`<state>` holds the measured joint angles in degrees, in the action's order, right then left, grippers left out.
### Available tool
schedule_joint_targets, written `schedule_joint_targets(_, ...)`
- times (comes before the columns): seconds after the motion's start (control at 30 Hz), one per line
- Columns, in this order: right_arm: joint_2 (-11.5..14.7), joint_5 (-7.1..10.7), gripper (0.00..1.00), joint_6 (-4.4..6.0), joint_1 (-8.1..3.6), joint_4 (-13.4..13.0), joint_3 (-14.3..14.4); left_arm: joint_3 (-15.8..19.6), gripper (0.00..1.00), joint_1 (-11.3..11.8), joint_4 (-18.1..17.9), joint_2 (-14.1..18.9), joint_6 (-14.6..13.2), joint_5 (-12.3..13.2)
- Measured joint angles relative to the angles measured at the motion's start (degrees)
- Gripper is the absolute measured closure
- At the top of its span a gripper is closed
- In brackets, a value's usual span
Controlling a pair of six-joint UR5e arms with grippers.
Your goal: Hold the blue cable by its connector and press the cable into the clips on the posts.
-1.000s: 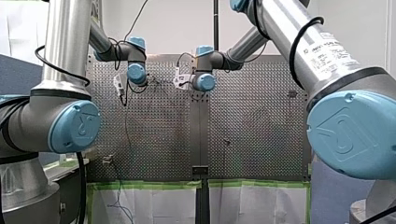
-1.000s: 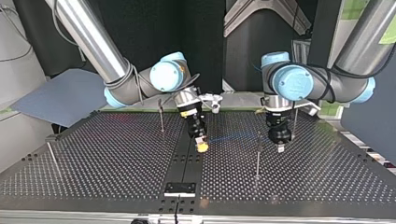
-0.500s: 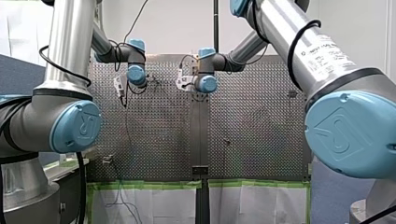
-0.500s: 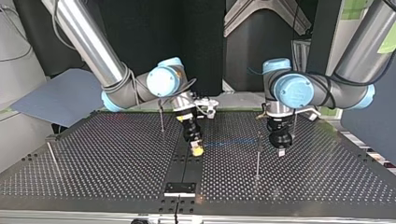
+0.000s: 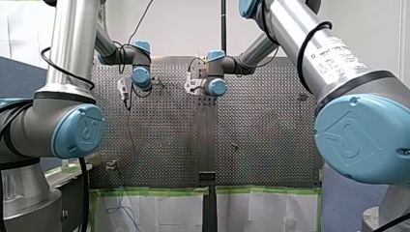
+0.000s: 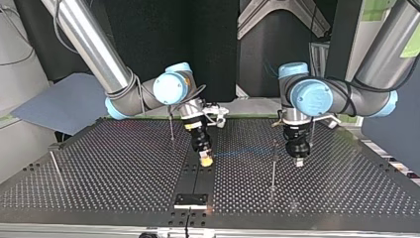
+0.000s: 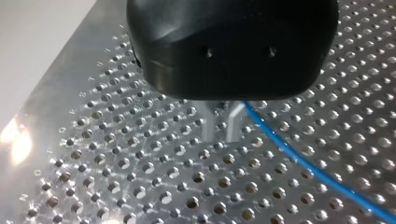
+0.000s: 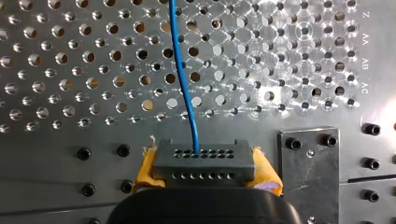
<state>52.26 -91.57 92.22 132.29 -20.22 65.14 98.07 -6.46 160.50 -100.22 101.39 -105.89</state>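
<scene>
My right gripper (image 6: 205, 159) is clamped on the connector (image 8: 203, 161), a yellow pad (image 8: 145, 170) on either side, left of the post (image 6: 273, 166) in the top view. The cable (image 8: 183, 79) runs from the connector over the table (image 6: 124, 168) and past the post to my left gripper (image 6: 298, 159), just right of the post. I cannot tell whether that gripper pinches the cable.

This is a robotics lab. Two industrial arms, my left arm (image 5: 72, 63) and my right arm (image 5: 309, 53), stand at a perforated metal worktop (image 6: 99, 168) set with thin posts (image 6: 273, 163). Green tape (image 5: 154, 191) fixes white sheets (image 5: 159, 212) along its edge.
</scene>
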Motion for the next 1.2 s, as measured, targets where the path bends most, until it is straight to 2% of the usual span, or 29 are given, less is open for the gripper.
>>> schedule_joint_targets(0.07, 0.0, 0.00, 1.00, 0.00, 0.01, 0.2, 0.0, 0.0, 0.13, -0.1, 0.6, 0.0, -0.2, -1.0)
schedule_joint_targets(0.1, 0.0, -0.01, 1.00, 0.00, 0.01, 0.3, 0.0, 0.0, 0.13, -0.2, 0.9, 0.0, -0.4, -1.4)
schedule_joint_targets(0.17, 0.0, 0.00, 1.00, -0.01, 0.02, 0.4, 0.0, 0.0, 0.06, -0.3, 1.7, 0.0, -0.7, -2.2)
schedule_joint_targets(0.33, 0.0, 0.00, 1.00, 0.00, 0.12, 0.7, 0.0, 0.0, 0.00, -0.6, 3.4, 0.0, -1.3, -3.1)
schedule_joint_targets(0.63, 0.0, -0.02, 1.00, 0.01, 0.35, 1.1, 0.0, 0.0, 0.00, -1.0, 5.9, 0.0, -0.1, -3.2)
schedule_joint_targets(0.97, 0.0, -0.02, 1.00, -0.01, 0.58, 1.2, 0.0, 0.0, 0.00, -1.4, 11.1, 0.1, 2.5, -3.0)
schedule_joint_targets(1.2, 0.0, -0.02, 1.00, 0.00, 0.64, 1.3, 0.0, 0.0, 0.00, -1.8, 14.6, 2.0, 3.4, -3.3)
